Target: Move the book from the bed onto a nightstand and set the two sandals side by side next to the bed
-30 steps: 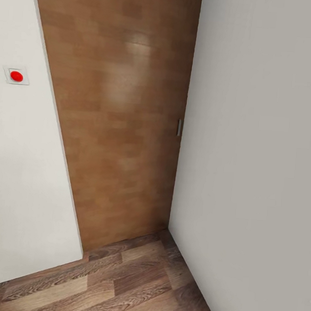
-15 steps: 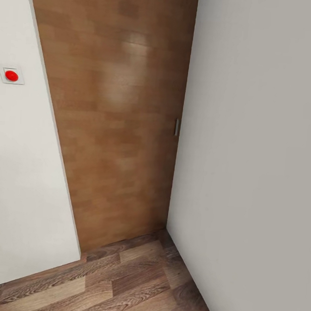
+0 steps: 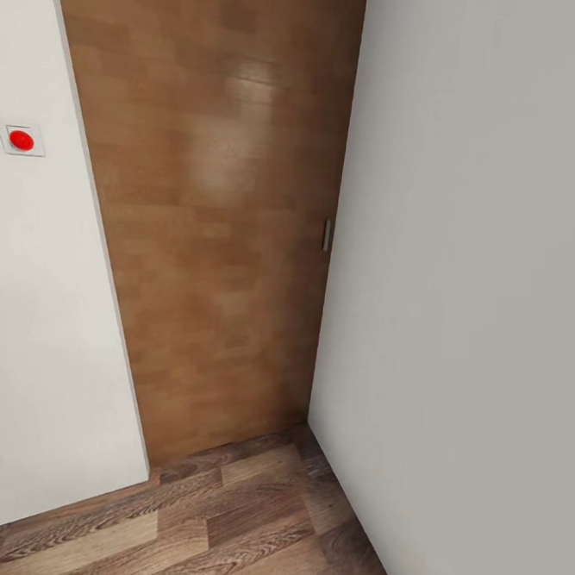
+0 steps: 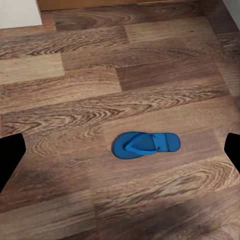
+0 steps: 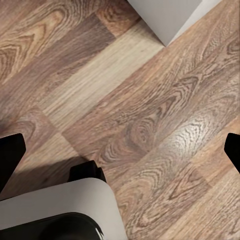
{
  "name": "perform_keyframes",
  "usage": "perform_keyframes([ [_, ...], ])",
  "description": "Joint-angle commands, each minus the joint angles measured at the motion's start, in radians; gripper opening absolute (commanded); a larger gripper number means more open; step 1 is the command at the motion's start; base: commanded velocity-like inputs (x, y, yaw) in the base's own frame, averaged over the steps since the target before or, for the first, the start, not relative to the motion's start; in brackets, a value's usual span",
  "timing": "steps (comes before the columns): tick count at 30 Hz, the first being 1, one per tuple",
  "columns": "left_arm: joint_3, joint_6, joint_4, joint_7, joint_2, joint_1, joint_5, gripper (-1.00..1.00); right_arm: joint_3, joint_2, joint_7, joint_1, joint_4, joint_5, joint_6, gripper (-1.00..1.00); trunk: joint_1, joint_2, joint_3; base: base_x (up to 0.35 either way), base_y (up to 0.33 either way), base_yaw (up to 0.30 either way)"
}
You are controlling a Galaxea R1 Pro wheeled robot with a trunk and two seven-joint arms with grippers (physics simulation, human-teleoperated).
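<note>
Facing a brown door [image 3: 216, 204] in a corner, I judge I'm fetching one blue sandal [image 4: 145, 144], lying flat on the plank floor [image 4: 75, 90] between my spread, empty left fingers [image 4: 10, 157]; next, descend over it.

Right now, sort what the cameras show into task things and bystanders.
Task things:
- bright-blue flip-flop sandal, lying flat on the wood-plank floor, between the left gripper's spread fingertips, untouched.

Bystanders:
- brown wooden door with small metal handle
- red wall button
- grey wall
</note>
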Motion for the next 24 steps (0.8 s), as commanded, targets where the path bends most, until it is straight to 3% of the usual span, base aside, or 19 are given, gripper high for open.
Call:
perform_keyframes([
  [1, 0.0, -0.002, 0.0, -0.001, 0.0, 0.0, 0.006, 1.0, 0.003, 0.0, 0.0, -0.001, 0.001, -0.011, -0.004, 1.0, 0.0, -0.001, -0.001, 0.0, 0.0, 0.0],
  [19, 0.002, 0.012, -0.04, 0.002, 0.001, -0.01, 0.012, 1.0, 0.003, 0.002, 0.0, -0.001, 0.0, -0.016, -0.005, 1.0, 0.0, -0.001, -0.001, 0.0, 0.0, 0.0],
  [22, 0.002, 0.079, -0.121, 0.004, -0.003, -0.018, 0.013, 1.0, 0.002, 0.002, 0.0, -0.001, 0.0, -0.016, -0.004, 1.0, 0.0, -0.001, -0.001, 0.0, 0.0, 0.0],
  [23, 0.002, 0.151, -0.182, 0.005, -0.01, -0.024, 0.013, 1.0, 0.001, 0.002, 0.0, -0.001, 0.001, -0.016, -0.005, 1.0, 0.0, -0.001, -0.001, 0.0, 0.0, 0.0],
  [24, 0.001, 0.292, -0.293, 0.005, -0.02, -0.036, 0.013, 1.0, 0.0, 0.001, 0.0, -0.001, 0.001, -0.016, -0.004, 1.0, 0.0, -0.001, -0.001, 0.0, 0.0, 0.0],
])
